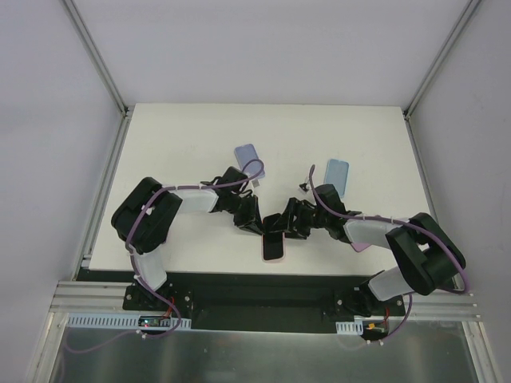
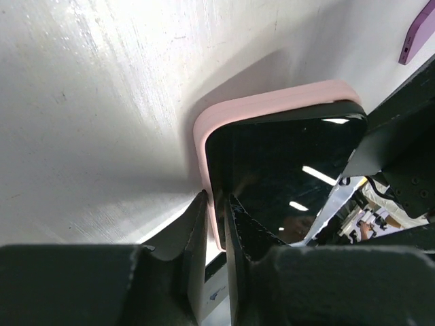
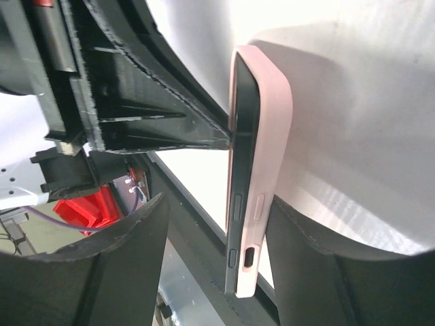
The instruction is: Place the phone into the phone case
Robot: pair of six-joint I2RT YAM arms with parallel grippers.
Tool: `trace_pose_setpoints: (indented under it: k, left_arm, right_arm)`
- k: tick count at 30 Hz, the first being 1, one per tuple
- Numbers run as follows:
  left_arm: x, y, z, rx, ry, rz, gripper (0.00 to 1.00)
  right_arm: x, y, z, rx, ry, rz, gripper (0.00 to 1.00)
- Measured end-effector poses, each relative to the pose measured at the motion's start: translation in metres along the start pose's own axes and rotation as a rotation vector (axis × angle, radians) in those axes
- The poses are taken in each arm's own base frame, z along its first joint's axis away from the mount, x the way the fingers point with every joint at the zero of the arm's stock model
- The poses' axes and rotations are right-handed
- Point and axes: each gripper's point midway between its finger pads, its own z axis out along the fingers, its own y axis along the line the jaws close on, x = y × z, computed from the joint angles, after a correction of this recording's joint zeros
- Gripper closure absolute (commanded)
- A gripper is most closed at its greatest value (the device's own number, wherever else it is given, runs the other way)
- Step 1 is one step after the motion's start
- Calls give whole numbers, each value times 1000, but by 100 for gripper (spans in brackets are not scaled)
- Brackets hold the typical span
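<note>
My left jaws pinch pink case (image 2: 204, 146) rim | my right jaws open, straddling phone (image 3: 243, 136) and case | tabletop (image 1: 200, 128) 6 o'clock edge

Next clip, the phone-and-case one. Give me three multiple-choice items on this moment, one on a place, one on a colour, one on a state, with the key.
1. Where on the table is the phone?
A near edge, middle; B far left corner; C far edge, middle.
2. What colour is the case around the phone?
A green; B pink; C yellow.
3. The left pincer is:
A wide open over bare table; B shut on the case's rim; C out of view.

Key:
1 A, the top view shows it at the near edge.
2 B, its rim shows pink in both wrist views.
3 B, it pinches the rim in its own view.
</note>
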Motion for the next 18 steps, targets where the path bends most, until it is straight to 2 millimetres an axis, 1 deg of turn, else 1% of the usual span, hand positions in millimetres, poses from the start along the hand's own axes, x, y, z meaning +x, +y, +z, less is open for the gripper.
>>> trace_pose_setpoints:
  k: [4, 7, 11, 13, 14, 16, 17, 18]
  left_arm:
    - [2, 0, -1, 4, 4, -2, 87]
    - [3, 0, -1, 5, 5, -1, 86]
    - [6, 2, -1, 8, 7, -2, 84]
    - [7, 2, -1, 9, 8, 0, 83]
    - [9, 2, -1, 8, 10, 0, 83]
    - [11, 3, 0, 6, 15, 0, 82]
    - [12, 3, 0, 6, 17, 1, 79]
    - [13, 3, 0, 7, 19, 1, 77]
  right_arm:
    - [-1, 8, 0, -36, 2, -10, 49]
    - [-2, 9, 1, -41, 1, -5, 55]
    - [-2, 7, 1, -29, -2, -3, 58]
    - [-1, 2, 2, -1, -2, -4, 67]
    - [-1, -1, 2, 19, -2, -5, 76]
    - [0, -7, 2, 51, -1, -7, 85]
    - [0, -10, 1, 68, 0, -6, 89]
    - [0, -11, 1, 74, 0, -9, 91]
